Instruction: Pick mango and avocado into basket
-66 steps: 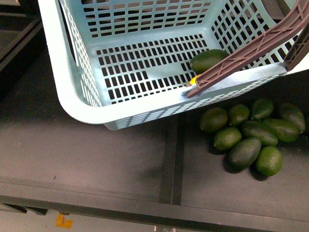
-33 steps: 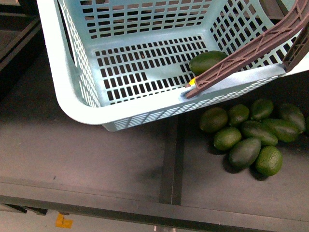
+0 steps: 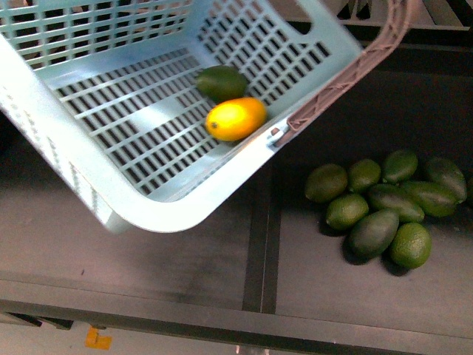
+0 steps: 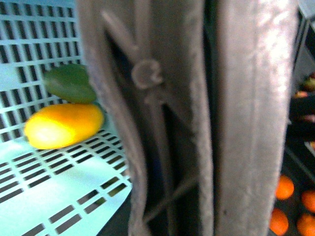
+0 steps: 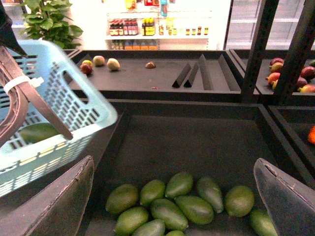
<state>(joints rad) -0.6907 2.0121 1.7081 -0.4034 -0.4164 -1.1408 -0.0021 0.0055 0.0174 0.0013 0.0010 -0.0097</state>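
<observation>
The aqua basket [image 3: 148, 211] hangs tilted over the dark shelf. The yellow-orange mango [image 3: 236, 118] lies on its slotted floor, touching a dark green avocado [image 3: 220, 81]. In the left wrist view the brown handle [image 4: 246, 118] fills the frame close up, with the mango [image 4: 64, 125] and avocado [image 4: 71, 83] beyond it. My left gripper is shut on the basket by that handle; its fingers do not show. My right gripper [image 5: 173, 162] stands open above a pile of loose avocados [image 5: 170, 211], with nothing between its fingers [image 5: 64, 206].
Several avocados [image 3: 384, 207] lie heaped on the shelf right of the basket. A raised divider [image 3: 259, 244] splits the shelf. Oranges [image 4: 285, 187] sit in a lower bin. Black posts [image 5: 256, 49] and further fruit bins [image 5: 290, 73] stand behind.
The basket has swung left and turned, tilting more steeply. The mango, mostly hidden behind the handle before, now shows in full beside the avocado. The loose avocado pile has not moved.
</observation>
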